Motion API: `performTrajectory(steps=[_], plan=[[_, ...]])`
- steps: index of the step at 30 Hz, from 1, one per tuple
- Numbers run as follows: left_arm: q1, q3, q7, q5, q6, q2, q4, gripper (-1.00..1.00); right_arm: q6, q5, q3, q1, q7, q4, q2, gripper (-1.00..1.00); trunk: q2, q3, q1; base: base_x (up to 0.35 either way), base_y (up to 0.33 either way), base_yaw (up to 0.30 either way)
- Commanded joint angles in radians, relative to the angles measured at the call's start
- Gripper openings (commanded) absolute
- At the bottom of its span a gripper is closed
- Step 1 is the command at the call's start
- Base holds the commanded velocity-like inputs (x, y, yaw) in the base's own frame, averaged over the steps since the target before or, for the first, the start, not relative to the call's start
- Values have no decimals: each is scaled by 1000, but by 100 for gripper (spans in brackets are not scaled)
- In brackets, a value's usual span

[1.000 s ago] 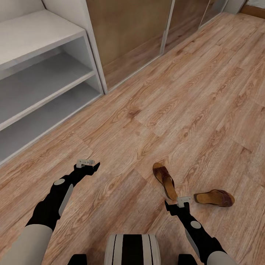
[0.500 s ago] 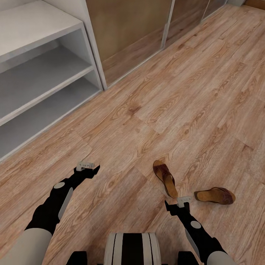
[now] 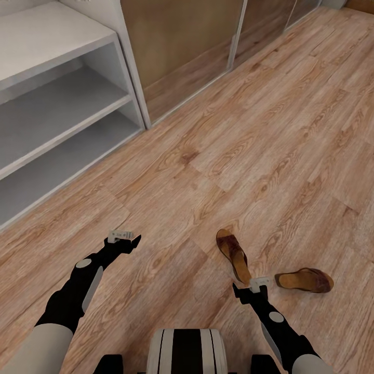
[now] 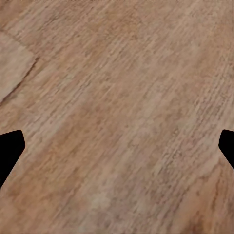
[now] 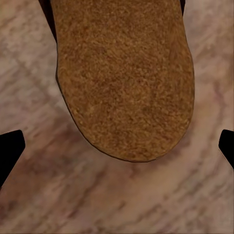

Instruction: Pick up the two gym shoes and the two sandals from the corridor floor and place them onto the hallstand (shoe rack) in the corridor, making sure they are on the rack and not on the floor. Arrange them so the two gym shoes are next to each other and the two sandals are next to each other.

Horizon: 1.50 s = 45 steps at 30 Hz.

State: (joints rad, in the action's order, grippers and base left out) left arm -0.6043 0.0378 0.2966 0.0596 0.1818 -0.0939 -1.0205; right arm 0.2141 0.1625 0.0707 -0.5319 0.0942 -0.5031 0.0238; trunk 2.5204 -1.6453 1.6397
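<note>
A: Head view, and we've got both sandals down on the corridor floor point(image 3: 270, 130). The nearer sandal point(image 3: 233, 254) lies lengthwise, heel end toward the robot; the other sandal point(image 3: 304, 280) lies crosswise off to its right, a little apart from it.

B: And the right gripper point(image 3: 253, 287) hangs right over the heel end of that nearer sandal. The right wrist view confirms it: the tan footbed point(image 5: 124, 78) fills the space ahead, rounded heel edge against the planks, with the two dark fingertips point(image 5: 9, 148) spread wide at either edge. Jaws released, nothing between them.

A: Over on the other side, the left gripper point(image 3: 123, 237) floats above bare wood. Its wrist view gives plain floor grain point(image 4: 117, 112), fingertips point(image 4: 9, 146) far apart at the margins. Released as well.

B: The hallstand point(image 3: 62, 47) sits at the upper left, white-grey, two open shelf levels showing, well apart from both sandals.
</note>
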Motion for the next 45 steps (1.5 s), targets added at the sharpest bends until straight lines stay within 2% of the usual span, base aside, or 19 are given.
performTrajectory(steps=[1, 33, 34, 45], plan=[[0, 2, 5, 6, 9, 0, -1, 100, 4, 9, 7, 0, 7, 0, -1, 100, 0, 0, 0, 34, 0, 0], [0, 2, 7, 6, 8, 0, 5, 100, 4, 11, 7, 0, 6, 2, -1, 100, 0, 0, 0, 25, 0, 0], [0, 2, 8, 6, 8, 0, 6, 100, 4, 11, 7, 0, 6, 3, -1, -100, 0, 0, 0, 0, 0, 0], [0, 2, 0, 6, 8, 0, 19, 100, 4, 11, 7, 0, 6, 3, -1, -100, 0, 0, 0, 0, 0, 0]])
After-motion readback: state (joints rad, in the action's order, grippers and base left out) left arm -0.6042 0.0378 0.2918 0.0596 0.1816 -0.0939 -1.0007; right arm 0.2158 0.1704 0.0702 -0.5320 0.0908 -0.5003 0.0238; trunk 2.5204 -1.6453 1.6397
